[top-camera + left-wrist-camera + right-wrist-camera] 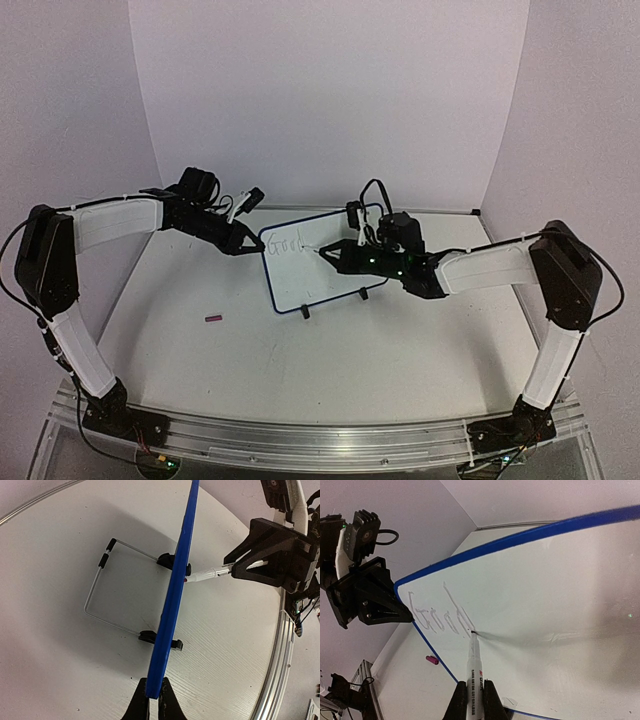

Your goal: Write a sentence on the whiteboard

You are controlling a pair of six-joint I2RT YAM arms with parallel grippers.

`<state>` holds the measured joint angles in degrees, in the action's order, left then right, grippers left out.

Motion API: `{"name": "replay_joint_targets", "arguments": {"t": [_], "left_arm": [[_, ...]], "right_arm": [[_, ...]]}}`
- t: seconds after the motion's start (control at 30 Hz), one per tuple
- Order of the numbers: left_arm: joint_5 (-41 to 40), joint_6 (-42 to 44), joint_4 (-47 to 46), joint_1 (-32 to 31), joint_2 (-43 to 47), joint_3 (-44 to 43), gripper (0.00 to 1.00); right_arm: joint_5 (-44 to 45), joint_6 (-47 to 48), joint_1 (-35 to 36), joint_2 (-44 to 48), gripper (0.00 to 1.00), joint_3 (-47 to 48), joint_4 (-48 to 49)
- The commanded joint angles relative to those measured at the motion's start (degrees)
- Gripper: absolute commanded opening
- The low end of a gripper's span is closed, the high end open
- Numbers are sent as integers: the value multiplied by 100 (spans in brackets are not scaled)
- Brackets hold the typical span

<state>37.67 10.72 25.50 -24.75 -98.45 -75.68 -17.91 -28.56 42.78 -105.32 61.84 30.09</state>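
Far left on your bench [180, 340], a small pink piece [213, 318] lies alone, well apart from everything else. Next, your left gripper [247, 244] is clamped together on the left edge of the whiteboard [320, 275]. The left wrist view shows its fingers [141, 705] pinching the blue frame edge-on. The whiteboard stands tilted back in the middle of the bench, on two black feet [148, 636], with a wire stand [100, 595] behind it. The sentence [287, 243] sits in the board's upper left corner and reads only "Good", thin and faint. Just right of that word, the marker [475, 670] has its tip touching the board surface. Your right gripper [475, 692] is closed tight on the marker barrel, with the marker pointing away from the wrist toward the board. The rest of the white surface, to the right and below the word, carries no writing you can make out.
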Motion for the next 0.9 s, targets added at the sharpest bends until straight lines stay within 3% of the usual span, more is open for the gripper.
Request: {"name": "replay_joint_targets", "arguments": {"t": [0.0,0.4,0.87], "left_arm": [[-379,306,370,-82,-207,-44,0],[-388,313,377,-82,-201,-45,0],[-393,320,390,-83,-209,-44,0]], "right_arm": [[280,-27,-32,111,0,-155,34],[471,43,-33,388,0,-229,40],[83,265,-42,1603,0,-666,-12]]}}
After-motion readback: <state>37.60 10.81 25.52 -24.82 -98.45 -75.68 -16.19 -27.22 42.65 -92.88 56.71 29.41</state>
